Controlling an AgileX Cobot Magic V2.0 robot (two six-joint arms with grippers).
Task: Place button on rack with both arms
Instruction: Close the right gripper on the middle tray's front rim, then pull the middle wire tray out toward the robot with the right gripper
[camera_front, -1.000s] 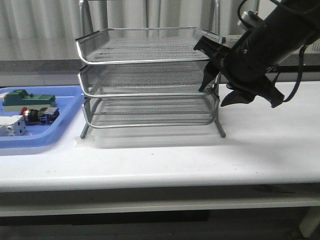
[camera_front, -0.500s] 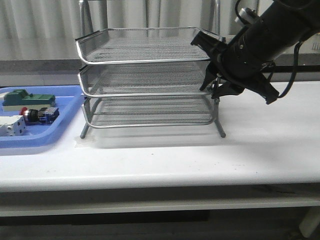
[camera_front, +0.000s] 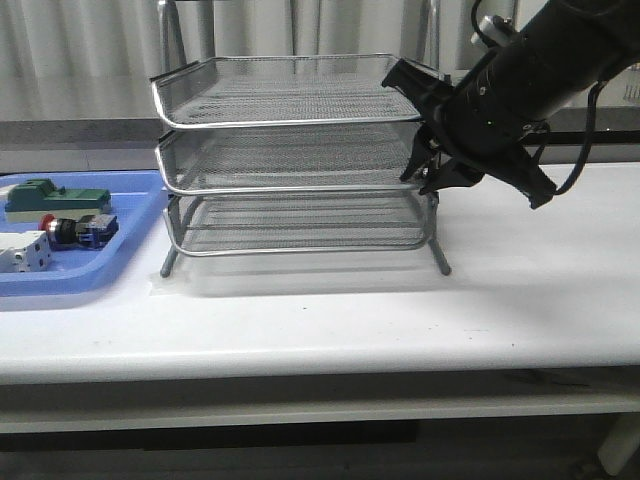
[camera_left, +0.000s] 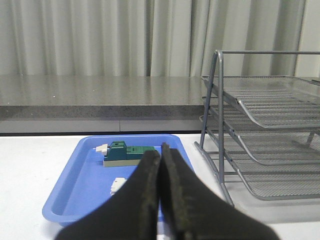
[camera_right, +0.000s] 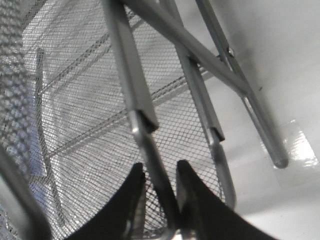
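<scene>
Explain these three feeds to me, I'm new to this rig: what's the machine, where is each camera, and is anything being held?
It is a two-armed robot. The front view looks forward over the white table. The other two views come from cameras on each wrist.

On the table stand a silver wire rack and a blue tray holding the red-headed button, a green block and a white part.

The right gripper straddles a wire rim at the rack's right side; contact isn't clear. The left gripper is shut and empty, facing the tray.
</scene>
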